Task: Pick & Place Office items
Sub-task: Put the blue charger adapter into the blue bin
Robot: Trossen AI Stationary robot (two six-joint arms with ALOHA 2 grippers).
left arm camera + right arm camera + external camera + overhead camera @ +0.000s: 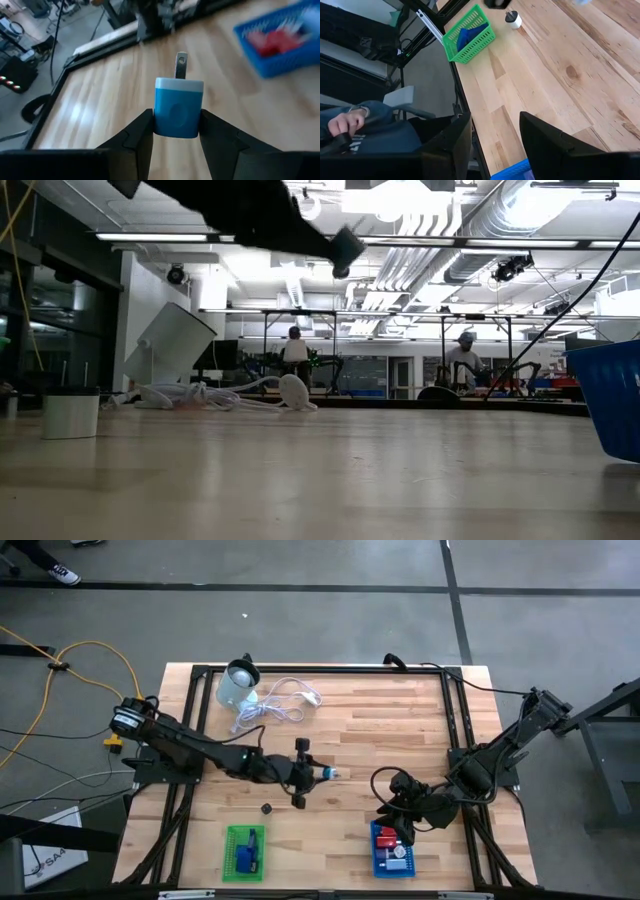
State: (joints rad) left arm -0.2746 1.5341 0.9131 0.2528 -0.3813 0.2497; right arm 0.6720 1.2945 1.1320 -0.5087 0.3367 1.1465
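Note:
My left gripper [316, 773] hangs over the middle of the table, shut on a blue plug adapter [178, 106] with a white end and metal prongs. My right gripper [398, 806] hovers open above the blue basket [391, 850], which holds red and white items; nothing is between its fingers [495, 122]. A green basket [245, 852] near the front edge holds a blue item. A small round black-and-white piece [266, 808] stands on the wood between my left gripper and the green basket. My left gripper pinches the adapter's blue body by its two side faces [159, 116] between its two fingers. The fingers point toward the table's right, sloping slightly down. The white end with the prongs [181, 65] juts out past the fingertips. The adapter is lifted clear of the table.
A pale round container [238, 686] lies tipped at the far left beside a coiled white cable [277, 705]. A black frame [452, 710] runs along the table's sides. A person's hand and sleeve [350, 125] show beyond the near edge.

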